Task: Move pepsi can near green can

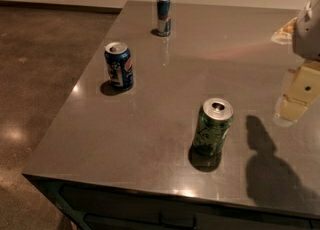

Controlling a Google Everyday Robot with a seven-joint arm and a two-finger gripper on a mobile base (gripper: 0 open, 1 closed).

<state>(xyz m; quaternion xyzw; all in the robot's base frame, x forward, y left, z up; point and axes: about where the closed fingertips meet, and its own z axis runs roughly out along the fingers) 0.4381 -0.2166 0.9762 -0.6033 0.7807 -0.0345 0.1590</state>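
Observation:
The pepsi can (119, 65) stands upright on the grey table (165, 84), at the left side. The green can (213, 126) stands upright nearer the front, right of centre, well apart from the pepsi can. My gripper (295, 101) hangs at the right edge of the view, above the table and to the right of the green can. It holds nothing that I can see. Its shadow falls on the table just right of the green can.
A slimmer blue-and-silver can (163, 15) stands at the far side of the table. The table's left edge and front edge drop to a brown floor (40, 74). A pale finger of my gripper shows at the far right edge.

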